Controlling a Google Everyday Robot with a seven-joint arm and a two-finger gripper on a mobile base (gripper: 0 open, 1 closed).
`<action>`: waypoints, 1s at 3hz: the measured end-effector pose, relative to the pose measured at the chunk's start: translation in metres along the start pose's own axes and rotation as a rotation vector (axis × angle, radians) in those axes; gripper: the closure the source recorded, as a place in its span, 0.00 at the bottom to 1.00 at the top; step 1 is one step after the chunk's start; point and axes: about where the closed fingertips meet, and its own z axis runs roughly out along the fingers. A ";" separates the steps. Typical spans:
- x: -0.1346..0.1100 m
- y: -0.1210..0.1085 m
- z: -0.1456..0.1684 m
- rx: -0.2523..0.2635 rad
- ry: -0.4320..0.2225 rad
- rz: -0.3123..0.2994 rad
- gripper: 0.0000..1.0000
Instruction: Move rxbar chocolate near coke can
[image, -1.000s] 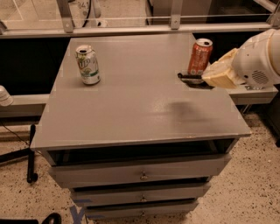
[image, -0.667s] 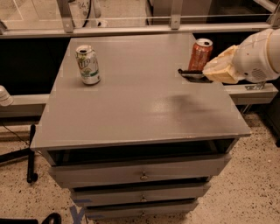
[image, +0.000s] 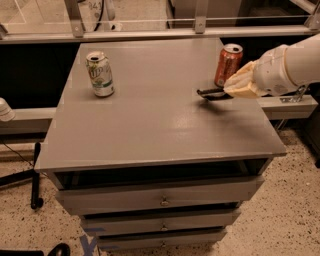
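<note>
Camera view, grey surface (image: 150, 125) seen from its near edge. My pincer (image: 228, 90) enters from the right, at the far right part of the surface, its pale, padded tips pointing left. It is clenched on the rxbar chocolate (image: 210, 93), which juts out leftward from the tips as a dark, flat strip lying roughly level, low over the surface with a shadow directly beneath it; whether its underside touches the surface I cannot tell. The coke can (image: 228, 65) stands upright just beyond the bar, toward the far right corner, its silver top visible; bar and can are very close, and the pincer tips sit just to the near right of the can. My white arm (image: 292, 67) extends off to the right edge. A green-and-white can (image: 100, 74) stands upright at the far left of the surface, well apart from the bar and the coke can. Below the near edge, stacked drawers (image: 162, 200) with small central knobs.
</note>
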 end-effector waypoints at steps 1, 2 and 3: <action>0.026 -0.005 0.020 -0.051 0.030 -0.034 1.00; 0.048 -0.013 0.034 -0.088 0.066 -0.063 1.00; 0.061 -0.023 0.036 -0.109 0.099 -0.072 0.83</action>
